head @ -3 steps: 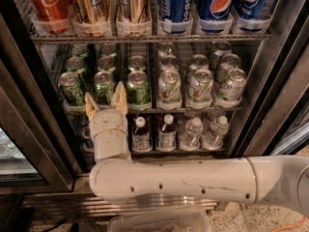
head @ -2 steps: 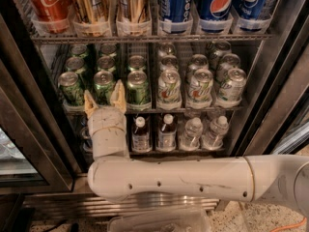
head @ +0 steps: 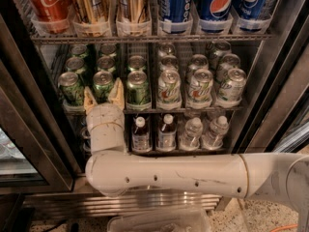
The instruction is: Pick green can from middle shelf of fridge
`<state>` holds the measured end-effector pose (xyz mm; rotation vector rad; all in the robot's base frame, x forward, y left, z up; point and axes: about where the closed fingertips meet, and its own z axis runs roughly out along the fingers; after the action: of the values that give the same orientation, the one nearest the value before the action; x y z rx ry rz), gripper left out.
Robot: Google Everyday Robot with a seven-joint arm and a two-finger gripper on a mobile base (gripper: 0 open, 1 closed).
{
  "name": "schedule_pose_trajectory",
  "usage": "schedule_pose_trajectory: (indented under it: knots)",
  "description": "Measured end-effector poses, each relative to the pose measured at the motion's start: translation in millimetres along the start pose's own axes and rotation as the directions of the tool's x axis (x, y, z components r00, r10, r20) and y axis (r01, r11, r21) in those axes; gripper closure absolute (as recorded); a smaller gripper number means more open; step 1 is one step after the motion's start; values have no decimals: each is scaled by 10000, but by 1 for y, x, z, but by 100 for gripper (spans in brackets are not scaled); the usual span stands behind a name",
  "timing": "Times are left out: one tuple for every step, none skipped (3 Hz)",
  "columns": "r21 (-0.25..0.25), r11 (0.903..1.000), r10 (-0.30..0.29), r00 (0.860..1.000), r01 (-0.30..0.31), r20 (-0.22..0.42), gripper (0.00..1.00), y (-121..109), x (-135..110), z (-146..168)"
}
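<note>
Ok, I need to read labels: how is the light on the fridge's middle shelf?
Camera view: the middle shelf is dim, darker toward the back rows; the white cans catch soft highlights on their tops; the Pepsi cans above show glare streaks; the pale claw, before the green can, is evenly lit.

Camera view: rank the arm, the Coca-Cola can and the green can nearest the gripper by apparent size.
1. arm
2. Coca-Cola can, cropped
3. green can, middle shelf, framed by the open gripper
Nearness may skew the cans.
</note>
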<state>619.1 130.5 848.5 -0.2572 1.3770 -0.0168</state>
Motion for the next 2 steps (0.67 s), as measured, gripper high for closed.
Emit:
schedule_pose_trajectory:
  knots:
    - [37,10000,19,10000,-19,-78,32,-2,4,2]
    - [17,10000,95,9997,-94,-221,51,-3,11,4]
